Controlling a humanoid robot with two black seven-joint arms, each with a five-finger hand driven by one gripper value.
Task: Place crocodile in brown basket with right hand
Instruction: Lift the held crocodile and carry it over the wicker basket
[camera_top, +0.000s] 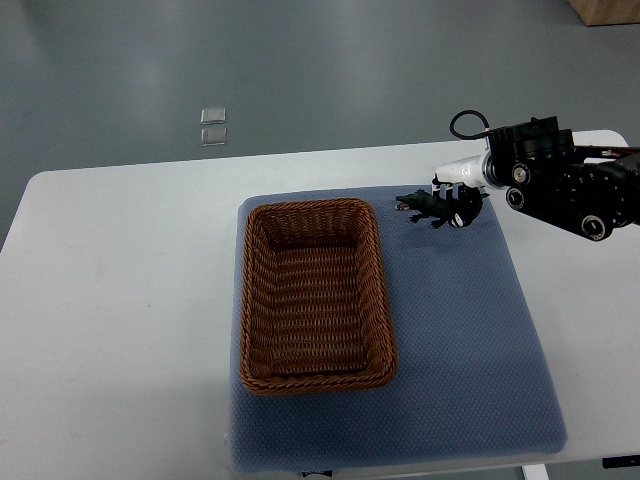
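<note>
Worktop (120, 260), white, seen from steeply above, with its bare part lying left of the brown basket (246, 300). The basket is rectangular and woven, holds nothing, and sits on the left part of a blue mat (470, 340) that runs out to the basket's right and below it. The crocodile (422, 207), a small dark toy, is just right of the basket's upper right corner and apart from its rim, with its snout toward the basket. The right hand (458, 200) meets the toy's tail end, on the side away from the basket, and its pale fingers (464, 212) appear curled around that end. Whether the toy rests on the mat or is already lifted cannot be told. The black right arm (570, 185) enters from the right, well clear of the basket.

The step in hand is judged to be the carry. To do it well, the hand should keep its hold firm, lift the toy above the rim and move it leftward over the basket's middle. It should release only once the dangling snout has passed the near wall.
</note>
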